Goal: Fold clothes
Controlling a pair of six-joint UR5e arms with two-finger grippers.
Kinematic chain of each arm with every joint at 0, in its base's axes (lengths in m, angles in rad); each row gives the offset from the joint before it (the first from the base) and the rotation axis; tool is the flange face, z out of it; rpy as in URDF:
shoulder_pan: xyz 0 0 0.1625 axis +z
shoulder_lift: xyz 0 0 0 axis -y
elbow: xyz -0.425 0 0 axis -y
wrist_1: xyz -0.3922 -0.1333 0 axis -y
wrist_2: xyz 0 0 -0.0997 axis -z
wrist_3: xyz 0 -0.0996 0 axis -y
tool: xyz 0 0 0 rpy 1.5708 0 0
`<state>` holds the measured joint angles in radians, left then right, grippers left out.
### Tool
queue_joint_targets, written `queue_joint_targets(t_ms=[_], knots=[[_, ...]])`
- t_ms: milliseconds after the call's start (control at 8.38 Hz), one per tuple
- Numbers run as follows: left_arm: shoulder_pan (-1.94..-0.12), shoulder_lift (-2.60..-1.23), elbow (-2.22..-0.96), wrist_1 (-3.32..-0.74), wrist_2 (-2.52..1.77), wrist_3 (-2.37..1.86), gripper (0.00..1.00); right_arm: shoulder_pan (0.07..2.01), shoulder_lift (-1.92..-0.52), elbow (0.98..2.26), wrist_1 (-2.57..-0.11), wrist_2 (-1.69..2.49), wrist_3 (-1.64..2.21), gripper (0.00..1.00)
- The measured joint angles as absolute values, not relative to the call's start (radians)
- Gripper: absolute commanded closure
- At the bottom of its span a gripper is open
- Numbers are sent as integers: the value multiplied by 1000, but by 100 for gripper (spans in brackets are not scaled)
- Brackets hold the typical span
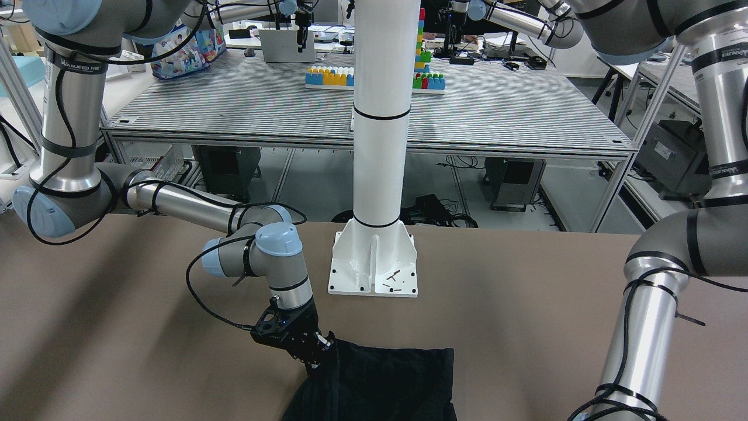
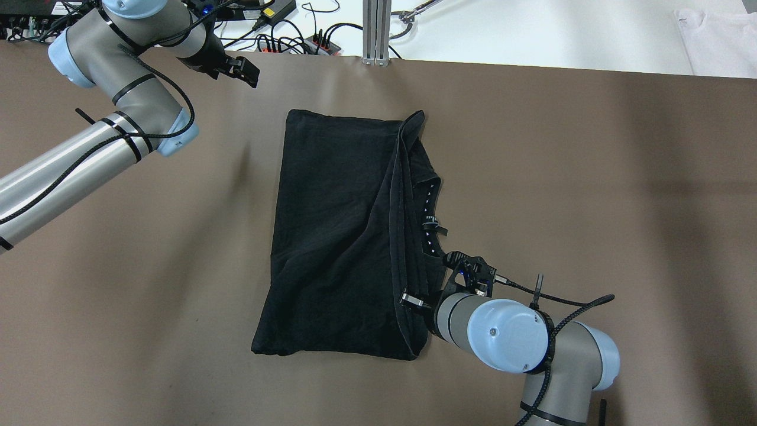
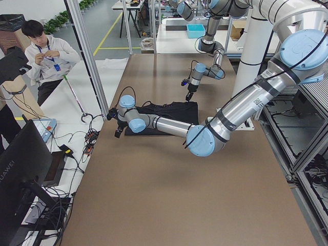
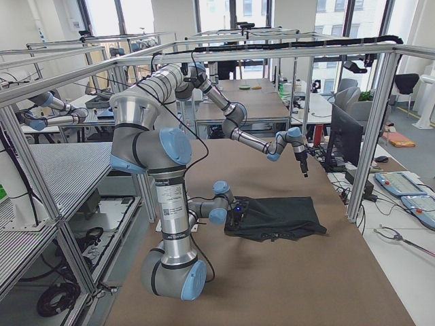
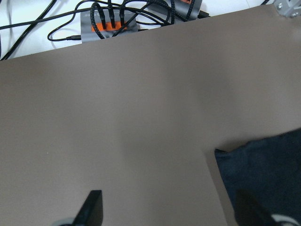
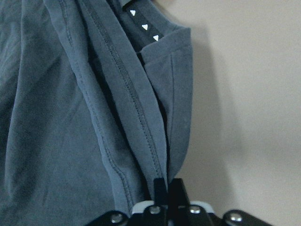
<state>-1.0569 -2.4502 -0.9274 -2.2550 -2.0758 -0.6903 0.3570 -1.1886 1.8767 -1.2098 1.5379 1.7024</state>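
The clothes (image 2: 337, 236) are one black garment, folded lengthwise and lying mid-table, also seen in the front view (image 1: 385, 386). Its neck tape with small white marks (image 6: 143, 26) shows along the right-hand edge. My right gripper (image 6: 168, 186) is partly open at a stitched hem of that edge, low over the table (image 2: 445, 263) (image 1: 312, 351). My left gripper (image 2: 245, 74) hangs open and holds nothing, up near the table's far left, apart from the garment. In the left wrist view, only the garment's corner (image 5: 263, 183) shows beside the open fingertips (image 5: 94, 207).
A power strip with cables (image 5: 106, 28) lies past the table's far edge. A metal post (image 2: 375, 29) stands at the far edge, and the white pillar base (image 1: 374, 263) is bolted near the robot. White cloth (image 2: 718, 35) lies beyond the far right corner. A person (image 3: 43, 56) sits off the table's side.
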Motion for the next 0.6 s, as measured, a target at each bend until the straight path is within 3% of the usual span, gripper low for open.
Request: queue_joint_targets(t_ms=[239,596], knots=[[-1056,-2450,-927,-2255,-2074,-690,0,363,-1168,1876,-1236,1544,1606,15],[-1056,-2450,-927,-2255,-2074,-690,0,310,-1093,1873,-1417,1534,1480,46]])
